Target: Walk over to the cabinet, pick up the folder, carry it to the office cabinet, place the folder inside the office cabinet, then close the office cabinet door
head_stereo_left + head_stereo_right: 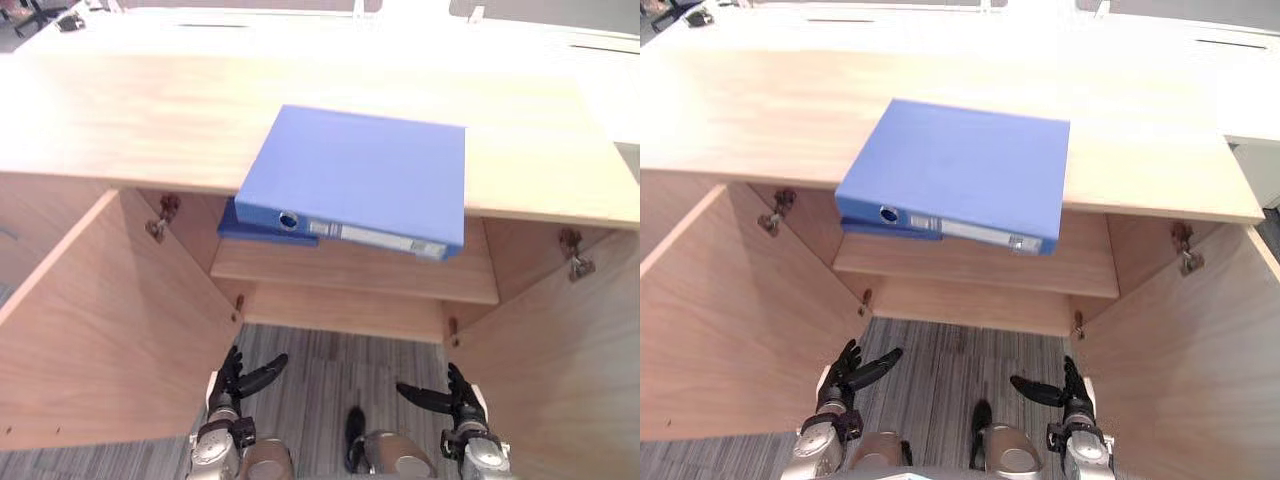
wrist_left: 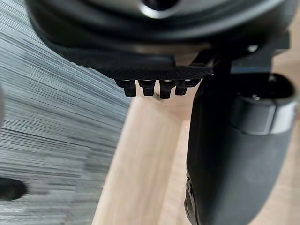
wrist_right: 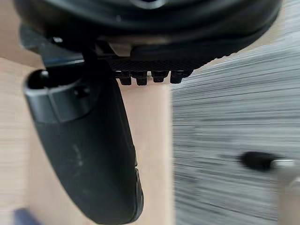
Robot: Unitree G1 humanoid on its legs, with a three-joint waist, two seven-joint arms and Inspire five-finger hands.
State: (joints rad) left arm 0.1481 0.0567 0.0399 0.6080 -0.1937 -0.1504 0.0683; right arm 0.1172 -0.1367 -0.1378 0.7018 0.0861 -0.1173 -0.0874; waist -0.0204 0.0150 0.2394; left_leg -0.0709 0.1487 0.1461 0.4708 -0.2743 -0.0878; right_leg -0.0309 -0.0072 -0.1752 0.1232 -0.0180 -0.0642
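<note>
Nearest the robot, both hands hang low over the striped grey floor (image 1: 330, 350). The left hand (image 1: 245, 378) and the right hand (image 1: 445, 395) face each other, well apart, with fingers loosely spread and nothing in them. Each wrist view agrees: relaxed fingers, with bare wood and floor beyond.

Past the hands stands a light wood cabinet (image 1: 345, 310) with both doors swung wide. The left door (image 1: 90, 320) and the right door (image 1: 560, 350) flank the hands. Inside, one shelf (image 1: 350, 272) runs across, and a darker blue folder lies on it at the left.

Above the shelf is the cabinet's top surface (image 1: 120, 120). The blue folder (image 1: 360, 170) lies flat on it near the middle, turned slightly askew. Its spine, with a finger hole and a label, faces the robot and juts past the front edge, over the opening. A darker blue edge shows under its left corner. That is the other folder, on the shelf below.

Farthest back lies a white desk (image 1: 300, 25).

The walk to the cabinet looks done, and the pick-up appears to be the step in hand, not yet begun, since both hands are well below the folder. The next move likely calls for raising the left hand to the folder's left end. The overhang leaves room for fingers underneath, and an even lift should keep the folder from tipping.
</note>
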